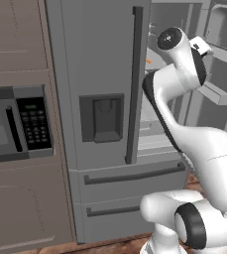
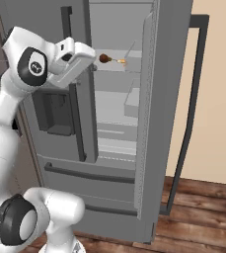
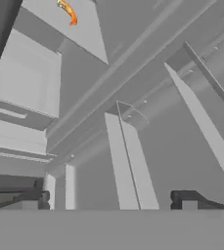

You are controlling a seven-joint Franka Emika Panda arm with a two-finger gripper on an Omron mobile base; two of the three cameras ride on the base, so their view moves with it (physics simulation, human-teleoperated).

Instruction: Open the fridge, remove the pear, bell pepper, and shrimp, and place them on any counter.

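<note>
The fridge (image 2: 112, 148) stands tall, its right door (image 2: 156, 108) swung wide and the left one shut. The hand (image 3: 114, 200), fingers spread and holding nothing, is in front of the opening at upper-shelf height. Just beyond it on that shelf (image 3: 74, 34) lie the pear (image 2: 104, 59) and the curved shrimp (image 3: 68, 10). Wood floor (image 2: 198, 217) lies below.

Fridge (image 1: 100, 59) looked brushed grey steel, matt; handles (image 1: 134, 84) dark, smooth. Shrimp (image 3: 69, 11) glossy orange. Floor (image 2: 203, 217) wood planks, brown. Cabinet fronts (image 1: 16, 34) matt brown. Microwave (image 1: 16, 124) grey, dull.
</note>
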